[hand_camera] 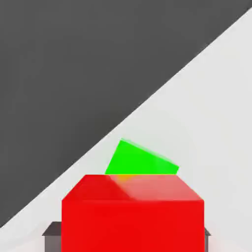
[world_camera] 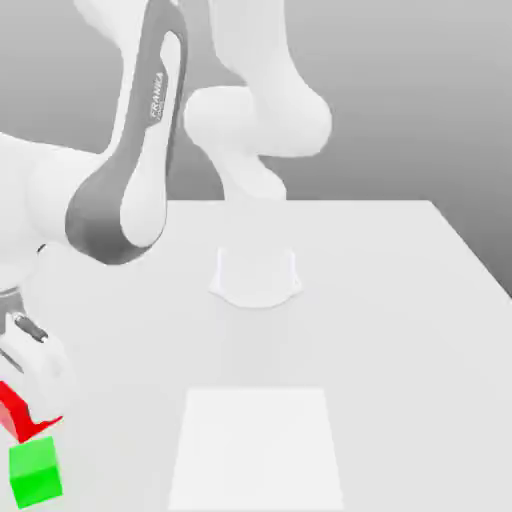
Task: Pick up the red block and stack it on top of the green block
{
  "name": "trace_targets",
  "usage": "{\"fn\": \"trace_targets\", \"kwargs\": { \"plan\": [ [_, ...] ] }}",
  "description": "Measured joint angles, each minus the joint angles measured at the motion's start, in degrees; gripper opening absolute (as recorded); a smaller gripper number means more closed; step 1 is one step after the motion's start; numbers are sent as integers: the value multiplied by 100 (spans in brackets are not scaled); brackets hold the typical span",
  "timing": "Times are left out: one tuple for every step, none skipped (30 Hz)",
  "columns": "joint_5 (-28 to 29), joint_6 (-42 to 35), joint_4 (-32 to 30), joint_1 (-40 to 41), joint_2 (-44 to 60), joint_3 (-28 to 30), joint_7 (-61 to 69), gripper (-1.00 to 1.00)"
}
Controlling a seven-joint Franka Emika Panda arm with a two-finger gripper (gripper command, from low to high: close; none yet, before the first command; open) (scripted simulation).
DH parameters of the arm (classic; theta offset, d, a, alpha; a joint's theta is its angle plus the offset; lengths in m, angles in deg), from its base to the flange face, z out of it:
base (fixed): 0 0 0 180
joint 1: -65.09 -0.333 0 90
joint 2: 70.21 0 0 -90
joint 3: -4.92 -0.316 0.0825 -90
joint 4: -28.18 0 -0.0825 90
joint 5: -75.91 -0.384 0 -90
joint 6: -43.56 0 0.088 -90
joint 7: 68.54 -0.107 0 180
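Red block [world_camera: 18, 412] sat clamped in the gripper [world_camera: 30, 400], lifted just above the green block [world_camera: 35, 472] near the table [world_camera: 400, 300] edge; lowering and release remained.

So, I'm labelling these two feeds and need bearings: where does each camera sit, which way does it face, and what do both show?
Exterior view: off the arm, looking across the white table toward the arm's base; white arm links and the claw show at its left edge.
Hand view: on the hand, looking past the held red block to the green block; dark fingertips flank the red one.
Shared: both blocks and the table.
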Motion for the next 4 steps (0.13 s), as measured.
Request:
{"fn": "trace_targets", "kwargs": {
  "plan": [
    [-56,142,15,29,160,-32,40,100],
    [-56,142,15,29,160,-32,40,100],
    [-56,142,15,29,160,-32,40,100],
    [-56,142,15,29,160,-32,40,100]
  ]
}}
